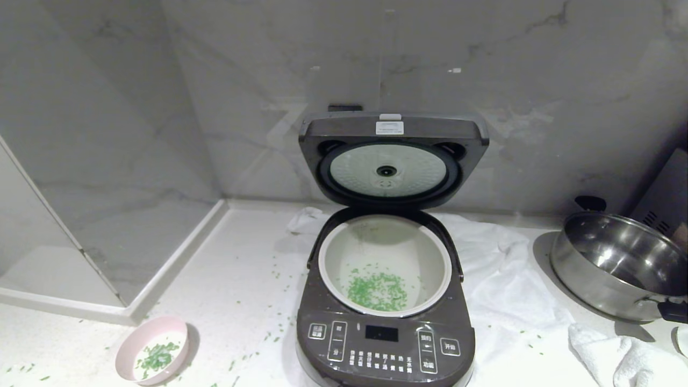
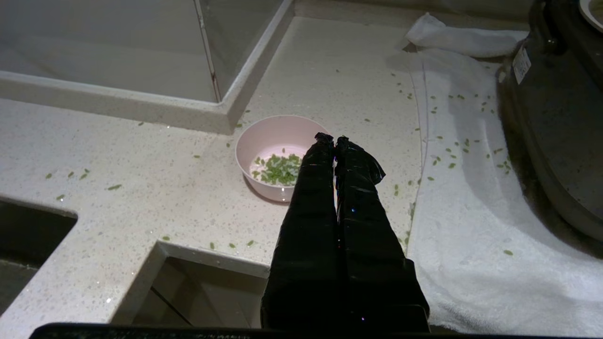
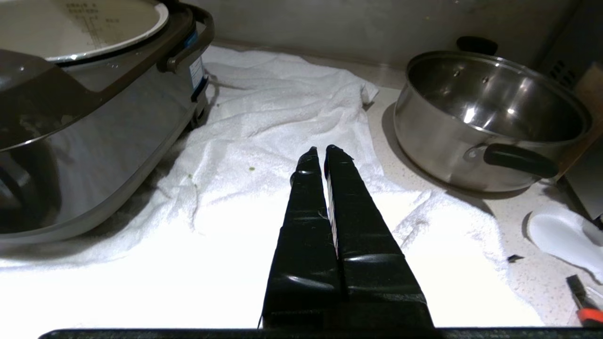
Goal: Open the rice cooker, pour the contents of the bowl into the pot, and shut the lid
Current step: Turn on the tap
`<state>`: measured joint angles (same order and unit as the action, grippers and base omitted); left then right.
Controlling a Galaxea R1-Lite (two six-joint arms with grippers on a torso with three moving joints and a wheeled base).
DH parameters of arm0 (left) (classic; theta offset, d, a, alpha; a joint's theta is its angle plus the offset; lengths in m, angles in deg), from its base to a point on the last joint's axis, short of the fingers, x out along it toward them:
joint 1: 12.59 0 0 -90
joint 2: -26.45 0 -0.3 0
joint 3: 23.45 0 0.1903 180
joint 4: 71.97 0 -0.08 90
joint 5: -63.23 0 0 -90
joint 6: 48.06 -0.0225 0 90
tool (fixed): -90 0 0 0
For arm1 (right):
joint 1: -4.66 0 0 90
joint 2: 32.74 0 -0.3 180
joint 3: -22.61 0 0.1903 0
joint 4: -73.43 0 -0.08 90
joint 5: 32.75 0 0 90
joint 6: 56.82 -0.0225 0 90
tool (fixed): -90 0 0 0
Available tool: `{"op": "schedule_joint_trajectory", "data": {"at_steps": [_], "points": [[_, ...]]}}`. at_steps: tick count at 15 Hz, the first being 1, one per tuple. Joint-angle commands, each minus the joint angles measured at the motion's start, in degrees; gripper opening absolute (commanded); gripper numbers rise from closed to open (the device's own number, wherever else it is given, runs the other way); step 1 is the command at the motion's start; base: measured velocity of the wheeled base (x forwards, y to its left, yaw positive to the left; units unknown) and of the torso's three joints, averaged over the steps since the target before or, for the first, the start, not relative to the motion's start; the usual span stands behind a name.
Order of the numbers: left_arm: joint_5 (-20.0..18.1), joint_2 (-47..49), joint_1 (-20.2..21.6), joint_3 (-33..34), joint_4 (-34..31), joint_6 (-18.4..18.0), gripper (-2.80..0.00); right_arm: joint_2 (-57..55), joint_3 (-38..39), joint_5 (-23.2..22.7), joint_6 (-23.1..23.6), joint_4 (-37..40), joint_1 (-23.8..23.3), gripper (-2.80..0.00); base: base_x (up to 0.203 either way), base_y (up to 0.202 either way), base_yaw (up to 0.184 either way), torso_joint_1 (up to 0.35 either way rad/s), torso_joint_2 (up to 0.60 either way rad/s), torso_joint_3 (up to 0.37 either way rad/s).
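Head view: high, facing forward and down onto the surface (image 1: 242, 279), cooker (image 1: 384, 344) central and near. Left wrist view: behind the left tool (image 2: 335, 139), low over the surface, sharing the bowl (image 2: 275, 141) and the cooker's side. Right wrist view: behind the right tool (image 3: 325, 151), sharing cooker, towel (image 3: 264, 122), pan (image 3: 490, 117).

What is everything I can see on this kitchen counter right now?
rice cooker: one, dark brown-grey, centre of the counter
lid: one, hinged up at the back
pot: one, white, inside the cooker
contents: green bits, in pot; some in bowl, some scattered
bowl: one, pale pink, left front of cooker
towel: white, under the cooker
steel pan: one, shiny, far right
left gripper: black, shut, short of the bowl
right gripper: black, shut, over the towel
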<state>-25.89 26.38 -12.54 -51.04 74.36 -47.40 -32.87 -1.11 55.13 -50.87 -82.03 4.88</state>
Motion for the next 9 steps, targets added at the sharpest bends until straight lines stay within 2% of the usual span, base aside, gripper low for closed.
{"op": "schedule_joint_trajectory", "data": {"at_steps": [1,6,9], "points": [[0.00,-0.01,0.04,0.00,-0.07,-0.04,-2.80,0.05,0.18,0.01,-0.51,-0.03,0.04,-2.80,0.000,0.000,0.000,0.000,0.00,0.000],[-0.09,-0.01,0.02,0.00,-0.07,-0.13,-2.80,0.05,0.18,0.89,-3.94,-0.03,0.04,-2.80,0.000,0.000,0.000,0.000,0.00,0.000],[-0.09,-0.01,-0.04,0.00,-0.07,-0.04,-2.80,0.13,0.18,1.22,-4.24,-0.03,0.04,-2.80,0.000,0.000,0.000,0.000,0.00,0.000]]}}
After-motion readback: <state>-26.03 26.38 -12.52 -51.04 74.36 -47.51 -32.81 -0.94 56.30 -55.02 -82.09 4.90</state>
